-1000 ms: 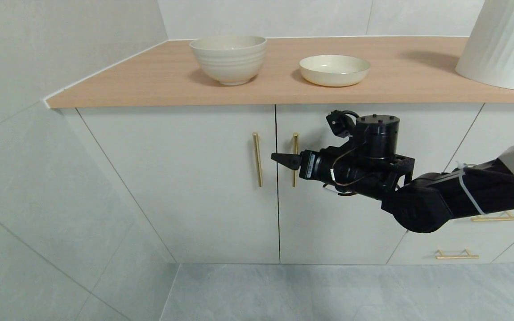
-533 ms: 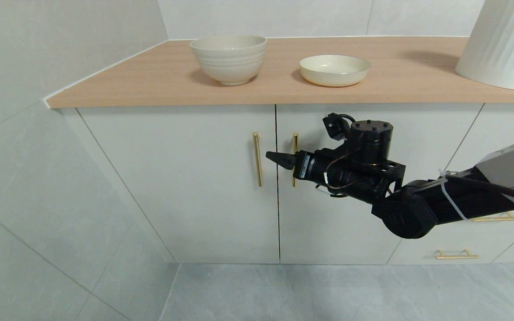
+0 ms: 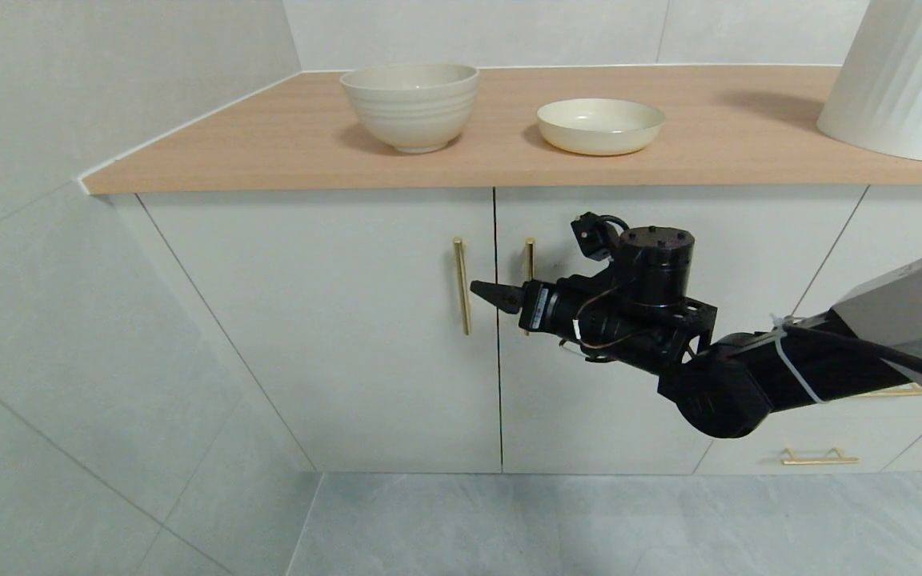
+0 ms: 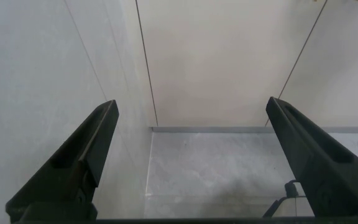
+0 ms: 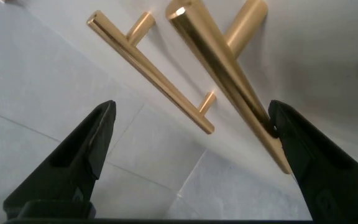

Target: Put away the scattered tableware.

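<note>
My right pincer (image 3: 483,291) hangs with its jaws spread wide and empty in front of the slim brass bar handle (image 5: 219,81) on the pale right-hand cabinet door (image 3: 605,424). The wrist view has that bar crossing the gap on a slant, crowding one finger (image 5: 309,168) instead of sitting centred. I judge the step in hand is opening this door, so I want to roll my wrist until the fingers stand square across the bar. Then I'd shift sideways to centre it and close between its two posts. The twin handle (image 3: 461,286) sits just beside it, across the door seam, and must stay outside my grip. The metal looks smooth, so I should clamp firmly and pull along the door's swing, not straight out. The deep cream ribbed bowl (image 3: 410,104) and shallow cream dish (image 3: 599,124) wait on the wooden surface (image 3: 269,156) above the handle, to either side of it. My left pincer (image 4: 191,118) is also wide and empty, aimed nearly level at the lower cabinet front.
</note>
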